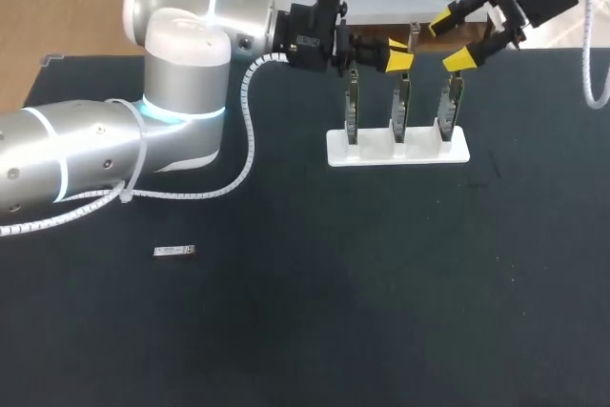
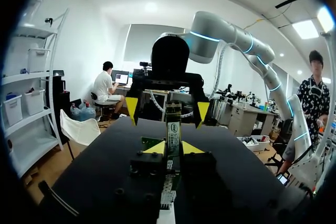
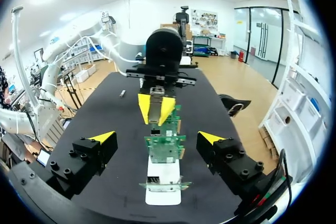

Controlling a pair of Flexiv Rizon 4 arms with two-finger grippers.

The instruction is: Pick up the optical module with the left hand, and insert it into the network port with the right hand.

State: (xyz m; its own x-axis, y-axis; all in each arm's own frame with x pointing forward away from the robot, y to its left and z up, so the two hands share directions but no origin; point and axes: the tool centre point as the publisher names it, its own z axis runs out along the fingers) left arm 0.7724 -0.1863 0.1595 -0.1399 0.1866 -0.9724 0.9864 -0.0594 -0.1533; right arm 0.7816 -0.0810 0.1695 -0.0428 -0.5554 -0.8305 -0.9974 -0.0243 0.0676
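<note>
Left jaws: drawn narrow. Their yellow tips (image 2: pixel 156 148) press from both sides on an upright metal optical module, above the middle card (image 1: pixel 401 102).
Right jaws: spread wide with nothing between them. They hang facing the left jaws across the row of cards. The lower tip is close above the top of the right card (image 1: pixel 448 104), and whether it touches cannot be told.
Stand: the white stand (image 1: pixel 398 150) sits beneath both pairs of jaws. It carries three green cards upright in a row, each in its own slot. The left card (image 1: pixel 352 107) stands under the black body behind the left jaws.
Optical module: the optical module (image 1: pixel 175 252) is held in the left jaws; another lies flat on the dark bench (image 1: pixel 381 312). That other one is well apart from both pairs of jaws and from the stand, out beside the forearm of the left arm (image 1: pixel 95 159), and nothing touches it.
Hidden: in the left wrist view the black body of the jaws covers most of the nearest card and most of the stand. In the right wrist view the cards line up one behind another, and the middle one shows its broad green face, with the far one showing in part behind it. The port openings on the cards cannot be made out in any view.
Writing: the optical module held by the left jaws bears a small pale label with a blue mark, and the module on the bench has a pale label on top. Both are too small to read.
</note>
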